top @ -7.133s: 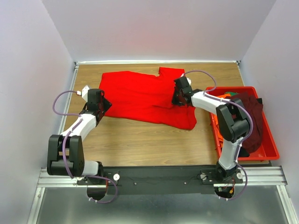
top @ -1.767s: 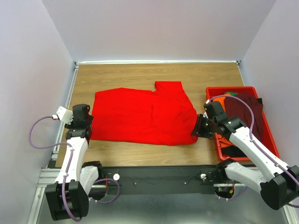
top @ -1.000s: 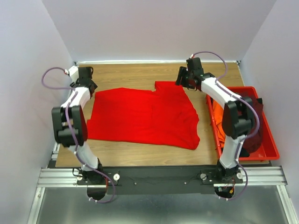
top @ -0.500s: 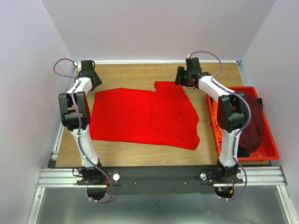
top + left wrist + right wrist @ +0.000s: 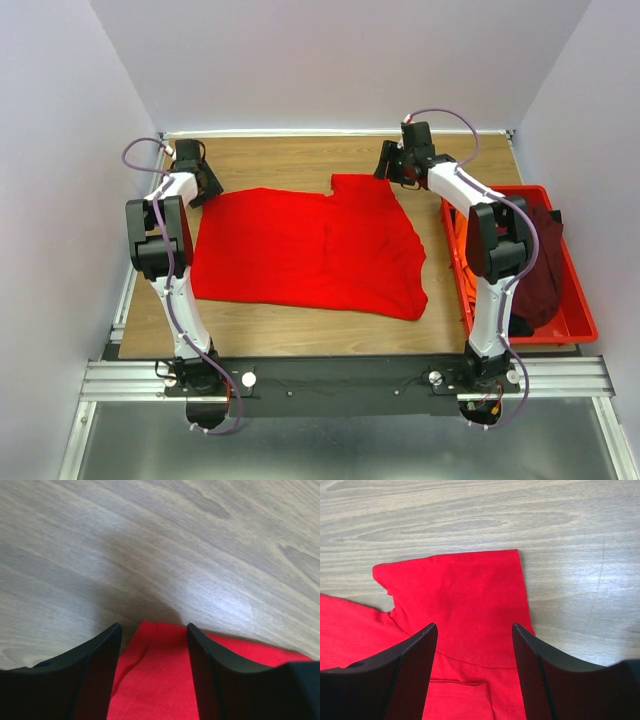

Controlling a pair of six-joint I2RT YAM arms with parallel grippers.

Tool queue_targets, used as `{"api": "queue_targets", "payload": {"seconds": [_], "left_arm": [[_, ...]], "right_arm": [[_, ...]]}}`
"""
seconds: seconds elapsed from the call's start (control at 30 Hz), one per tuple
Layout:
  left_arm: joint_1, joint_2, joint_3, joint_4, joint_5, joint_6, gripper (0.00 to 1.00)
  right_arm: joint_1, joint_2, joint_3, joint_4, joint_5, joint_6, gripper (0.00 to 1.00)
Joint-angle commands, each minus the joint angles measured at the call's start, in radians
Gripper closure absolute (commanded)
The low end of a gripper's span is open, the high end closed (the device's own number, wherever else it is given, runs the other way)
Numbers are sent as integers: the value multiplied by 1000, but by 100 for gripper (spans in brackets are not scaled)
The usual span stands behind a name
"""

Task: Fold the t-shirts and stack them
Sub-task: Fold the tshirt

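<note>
Now that both arms have swung away from the near edge of the bright red cotton t-shirt [image 5: 310, 245] to its far side, the cloth is lying released and spread on the wooden counter [image 5: 300, 150]. It is sitting just where it was half a second ago. The left arm [image 5: 152, 235] is reaching to the far-left corner, and its jaws are standing apart, gripping nothing. In the left wrist view the tip of that corner is showing between them. The right arm [image 5: 455, 185] is hanging over the short sleeve that is poking out on the far side. Its jaws are likewise parted and empty, with the sleeve's square end lying between them. I am taking this as the pull toward the near side being finished. The arms seem to be lining up on the far edge for a first fold.

The shirt is lying sideways, its long axis running left to right across the counter. A straight edge, probably the hem, is facing left, so the collar end is probably pointing right, toward the rigid red plastic bin [image 5: 583, 322]. That bin is standing just beside the shirt, and a dark maroon cloth [image 5: 542, 270] is draping over its side.
</note>
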Motion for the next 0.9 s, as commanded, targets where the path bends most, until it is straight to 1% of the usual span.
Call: {"api": "queue_targets", "payload": {"seconds": [0.0,0.03,0.07,0.17,0.27,0.3,0.43,0.47,0.5,0.67,0.87], "left_arm": [[8,14,-16,24,81,29,40],[8,13,-16,31,81,34,42],[8,11,-18,44,124,44,44],[9,-3,-22,73,161,70,51],[9,-15,-27,91,196,86,64],[9,-17,-30,93,206,95,70],[11,-62,-68,140,250,106,81],[12,-75,-79,169,270,107,81],[11,-87,-103,183,279,106,83],[11,-191,-180,246,312,124,83],[11,-267,-255,259,316,175,83]], "right_arm": [[-5,-22,-18,22,-32,1,32],[-5,-24,-19,24,-32,1,32],[-5,-25,-21,24,-35,1,32],[-5,-25,-27,27,-35,3,32],[-6,-24,-28,29,-35,3,32],[-5,-22,-28,30,-33,4,32],[-5,-24,-30,32,-38,4,32],[-5,-24,-30,33,-38,4,32],[-6,-24,-30,33,-40,4,32],[-6,-21,-31,36,-46,6,32],[-5,-30,-36,38,-47,4,32]]}}
